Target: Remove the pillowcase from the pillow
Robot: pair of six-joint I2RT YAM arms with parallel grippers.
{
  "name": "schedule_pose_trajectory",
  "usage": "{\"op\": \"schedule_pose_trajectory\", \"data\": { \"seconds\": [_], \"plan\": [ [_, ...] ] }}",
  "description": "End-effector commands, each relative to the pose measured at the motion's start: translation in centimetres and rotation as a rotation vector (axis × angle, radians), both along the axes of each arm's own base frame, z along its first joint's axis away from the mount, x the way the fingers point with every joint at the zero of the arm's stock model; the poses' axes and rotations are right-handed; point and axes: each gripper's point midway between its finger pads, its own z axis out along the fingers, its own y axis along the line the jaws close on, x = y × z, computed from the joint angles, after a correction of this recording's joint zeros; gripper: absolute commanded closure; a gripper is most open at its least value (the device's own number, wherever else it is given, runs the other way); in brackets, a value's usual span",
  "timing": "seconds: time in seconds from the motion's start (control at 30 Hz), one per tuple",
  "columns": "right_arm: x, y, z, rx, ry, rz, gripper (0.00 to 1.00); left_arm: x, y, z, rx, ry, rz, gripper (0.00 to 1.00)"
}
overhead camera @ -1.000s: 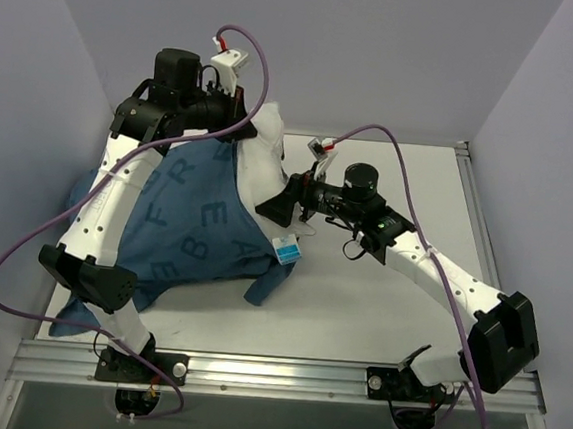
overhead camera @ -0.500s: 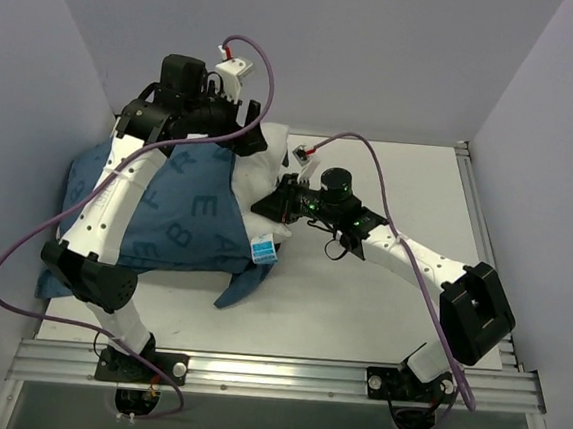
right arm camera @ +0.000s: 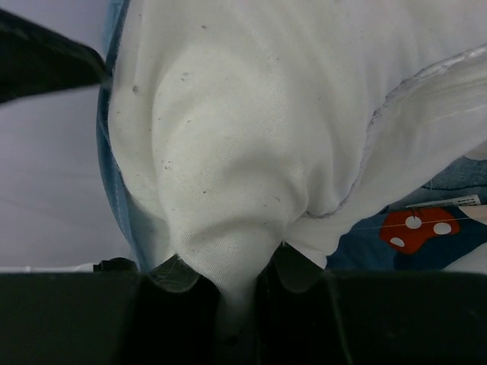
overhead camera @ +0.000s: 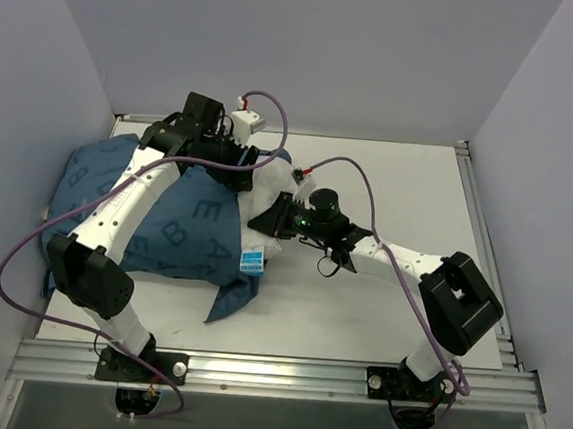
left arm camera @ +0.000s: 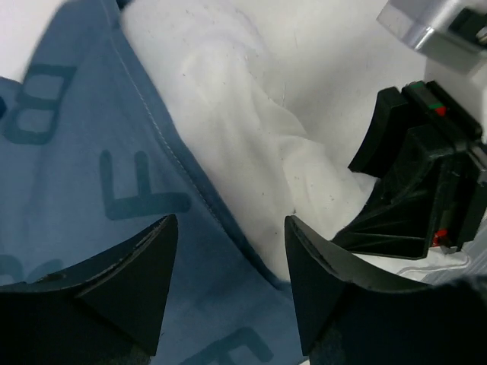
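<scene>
The dark blue lettered pillowcase [overhead camera: 170, 226] still covers most of the pillow on the left of the table. The white pillow [overhead camera: 265, 195] sticks out of its open end, with a blue-and-white tag [overhead camera: 252, 262] at the corner. My left gripper [overhead camera: 251, 167] hovers open over the pillowcase hem [left arm camera: 179, 179], where blue meets the white pillow [left arm camera: 251, 129], and nothing is between its fingers [left arm camera: 137, 281]. My right gripper [overhead camera: 272, 219] is shut on a bunched fold of the pillow [right arm camera: 236, 152]. Blue cloth with a red spotted print [right arm camera: 415, 228] shows beside it.
The table [overhead camera: 409, 185] has raised rails along its right and near edges. Grey walls close in the left, back and right sides. A loose flap of the pillowcase [overhead camera: 231, 295] trails toward the near edge. My right gripper's black body [left arm camera: 418, 190] sits close to the left fingers.
My left gripper let go of the raised pillowcase and opened, then came down. The pillow came lower but is still held up off the table. My right gripper moved left and shut on the white pillow.
</scene>
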Motion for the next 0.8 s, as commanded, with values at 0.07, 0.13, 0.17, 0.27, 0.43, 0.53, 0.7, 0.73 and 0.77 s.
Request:
{"op": "schedule_pose_trajectory", "data": {
  "seconds": [0.07,0.13,0.17,0.27,0.43,0.53,0.7,0.73,0.77],
  "plan": [
    [-0.5,1.6,2.2,0.102,-0.039,0.02,1.0,0.1,-0.2,-1.3,0.053,-0.025,-0.01,0.3],
    [-0.6,1.5,2.2,0.107,-0.039,0.015,1.0,0.3,0.3,-2.0,0.08,-0.023,0.01,0.35],
    [-0.6,1.3,2.4,0.108,-0.043,0.012,1.0,0.3,0.5,-2.2,0.091,-0.024,0.013,0.4],
    [-0.4,0.9,2.3,0.087,-0.048,-0.008,1.0,-0.2,1.0,-2.4,0.104,-0.018,0.016,0.51],
    [0.3,-0.1,2.0,0.071,-0.047,-0.03,1.0,-1.0,1.5,-1.7,0.098,-0.045,0.001,0.48],
    [0.2,-0.1,2.0,0.072,-0.048,-0.03,1.0,-1.0,2.2,-2.6,0.12,-0.033,0.016,0.49],
    [0.2,-0.5,1.9,0.059,-0.044,-0.036,1.0,-1.0,2.8,-2.1,0.071,-0.014,0.025,0.38],
    [0.2,-0.7,1.8,0.055,-0.042,-0.039,1.0,-1.1,3.0,-1.7,0.068,-0.023,0.024,0.38],
    [0.2,-0.7,1.8,0.053,-0.042,-0.04,1.0,-1.1,3.2,-1.6,0.07,-0.027,0.025,0.38]
  ]
}}
